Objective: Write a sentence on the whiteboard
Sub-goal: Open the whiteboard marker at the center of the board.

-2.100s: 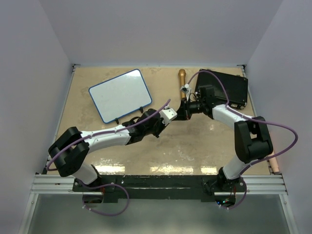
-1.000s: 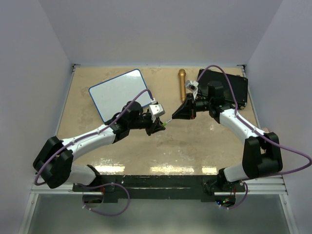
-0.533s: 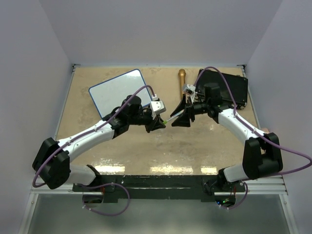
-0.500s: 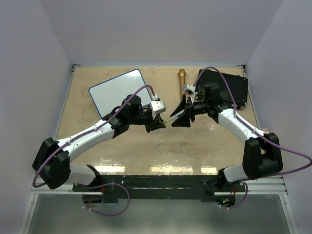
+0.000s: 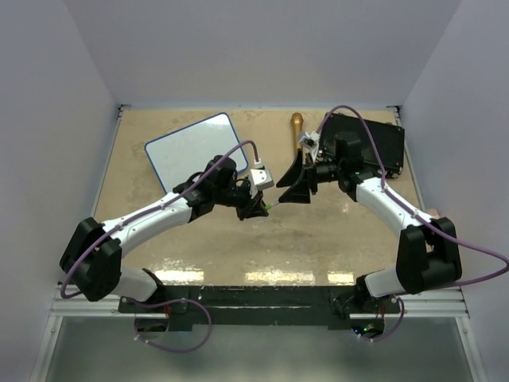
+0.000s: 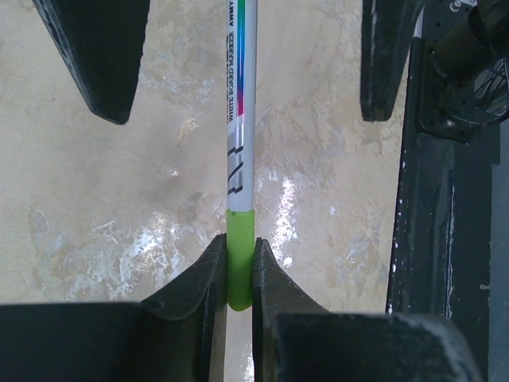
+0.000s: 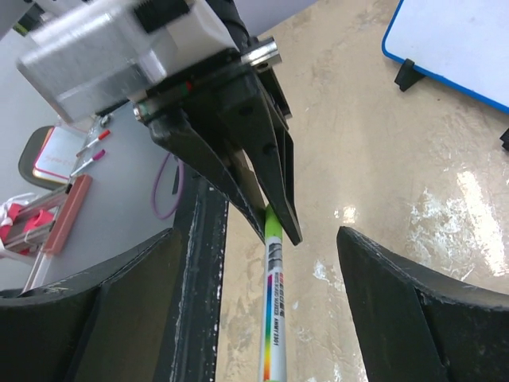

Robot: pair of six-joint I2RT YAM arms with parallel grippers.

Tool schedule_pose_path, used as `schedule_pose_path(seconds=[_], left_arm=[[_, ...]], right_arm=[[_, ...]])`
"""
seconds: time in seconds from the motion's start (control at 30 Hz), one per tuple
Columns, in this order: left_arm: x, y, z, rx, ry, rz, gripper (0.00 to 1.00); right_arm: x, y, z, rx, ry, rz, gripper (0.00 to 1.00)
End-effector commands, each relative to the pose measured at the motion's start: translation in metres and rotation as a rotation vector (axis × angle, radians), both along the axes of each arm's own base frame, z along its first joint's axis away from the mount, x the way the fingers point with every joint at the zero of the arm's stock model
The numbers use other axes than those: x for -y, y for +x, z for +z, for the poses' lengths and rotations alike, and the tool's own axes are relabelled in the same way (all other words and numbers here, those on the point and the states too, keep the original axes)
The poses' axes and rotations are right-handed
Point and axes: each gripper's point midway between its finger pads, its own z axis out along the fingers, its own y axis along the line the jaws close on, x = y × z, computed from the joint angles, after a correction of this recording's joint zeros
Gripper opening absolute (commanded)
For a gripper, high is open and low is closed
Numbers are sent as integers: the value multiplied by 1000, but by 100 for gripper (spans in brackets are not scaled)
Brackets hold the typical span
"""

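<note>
tabletop [image 5: 334, 231]: you have a beige, mottled surface here, smooth, with glossy patches that catch the light.
marker [image 6: 241, 119]: you'll see a smooth, glossy white plastic barrel with colour print.
green cap [image 6: 240, 239]: plain plastic, duller than the barrel.
left pincer [image 6: 238, 253]: your fingers [image 6: 195, 286] are black plastic, matt and faintly grainy.
right pincer [image 5: 285, 187]: the same matt black plastic.
whiteboard [image 5: 195, 151]: a smooth white face with a blue rim that looks like plastic.

right gripper [image 5: 288, 181]: opened off marker [image 6: 241, 119] | left gripper [image 6: 238, 243]: now holds it alone
</note>
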Motion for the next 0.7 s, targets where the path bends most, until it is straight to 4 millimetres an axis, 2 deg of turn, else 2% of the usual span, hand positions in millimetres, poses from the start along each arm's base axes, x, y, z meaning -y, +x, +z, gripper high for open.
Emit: schedule_pose_path(seconds=[0.0,0.33,0.4,0.53,0.67], left_arm=[[8,10,20,49,-38,-17,0],[0,22,26,58,-43,20,0],[-3,24,27,58,-41,27,0],[-4,24,27,55,-42,24,0],[-3,24,29,55,-45,23,0]], right_arm=[[-2,3,16,12,23,-18,82],[-4,7,2,14,-27,-21,66],[-4,6,1,16,-28,-15,64],[-6,1,4,8,-18,13,51],[-8,-1,4,9,-19,18,45]])
